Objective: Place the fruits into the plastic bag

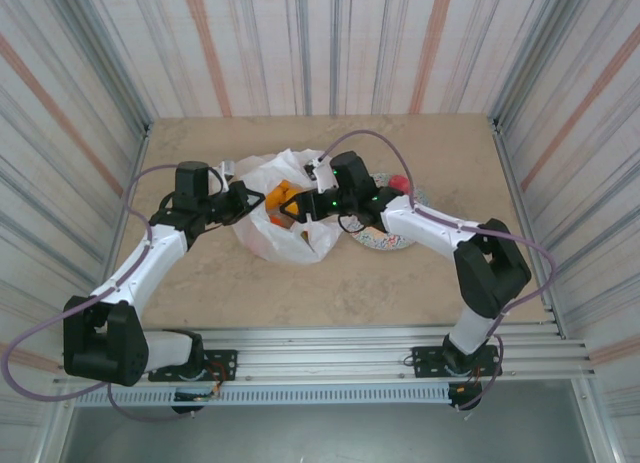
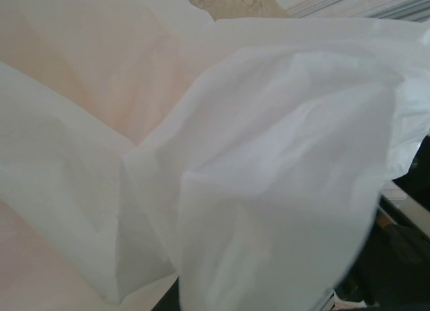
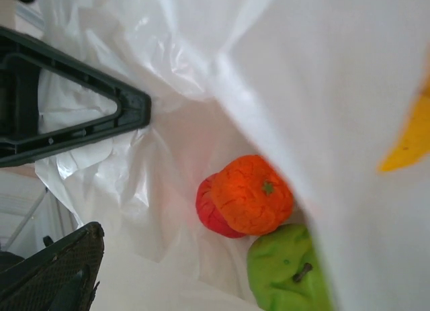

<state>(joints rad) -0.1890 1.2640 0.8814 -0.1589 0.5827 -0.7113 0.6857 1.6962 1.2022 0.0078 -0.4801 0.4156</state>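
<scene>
The white plastic bag (image 1: pixel 285 233) lies in the middle of the table with its mouth held up. My left gripper (image 1: pixel 243 198) is shut on the bag's left rim; in the left wrist view the bag's film (image 2: pixel 269 156) hides the fingers. My right gripper (image 1: pixel 297 208) hangs open over the bag's mouth, its fingers (image 3: pixel 80 116) wide apart with nothing between them. Inside the bag lie an orange fruit (image 3: pixel 252 193), a red fruit (image 3: pixel 208 210) under it and a green fruit (image 3: pixel 289 271). A yellow-orange fruit (image 3: pixel 410 146) shows at the right edge. One red fruit (image 1: pixel 398 183) sits on the plate.
The round patterned plate (image 1: pixel 385 241) lies just right of the bag, under my right forearm. Striped walls close the table in on three sides. Bare tabletop (image 1: pixel 300 293) stretches in front of the bag.
</scene>
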